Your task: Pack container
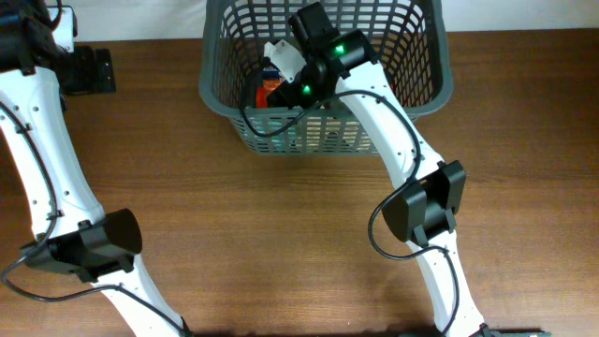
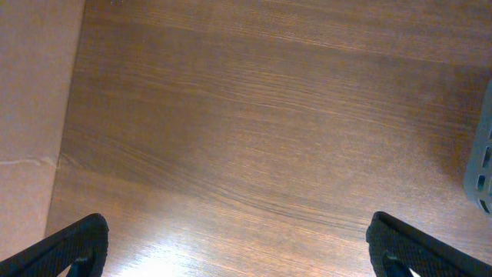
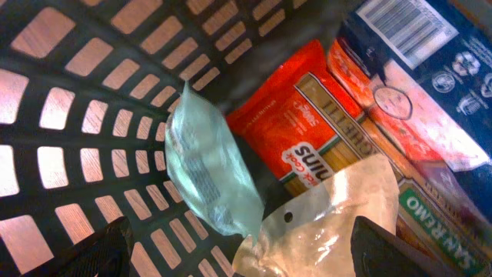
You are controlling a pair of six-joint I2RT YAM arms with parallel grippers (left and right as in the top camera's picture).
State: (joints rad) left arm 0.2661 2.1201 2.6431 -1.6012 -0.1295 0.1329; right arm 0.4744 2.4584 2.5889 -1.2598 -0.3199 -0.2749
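Observation:
The dark grey slotted basket (image 1: 412, 89) stands at the table's far middle. My right gripper (image 1: 290, 64) reaches down into its left part. In the right wrist view its fingers (image 3: 250, 252) are wide apart. A crumpled clear plastic bag (image 3: 338, 211) lies between them, and neither finger is closed on it. Beside it lie a pale see-through pouch (image 3: 204, 173), a red-orange spaghetti packet (image 3: 300, 127), a dark blue box with a barcode (image 3: 407, 54) and a green-labelled pack (image 3: 442, 223). My left gripper (image 2: 238, 250) is open and empty over bare wood.
The basket's lattice wall (image 3: 84, 115) stands close on the left of my right gripper. In the left wrist view a basket corner (image 2: 480, 165) shows at the right edge and the table's left edge (image 2: 65, 146) runs down the left side.

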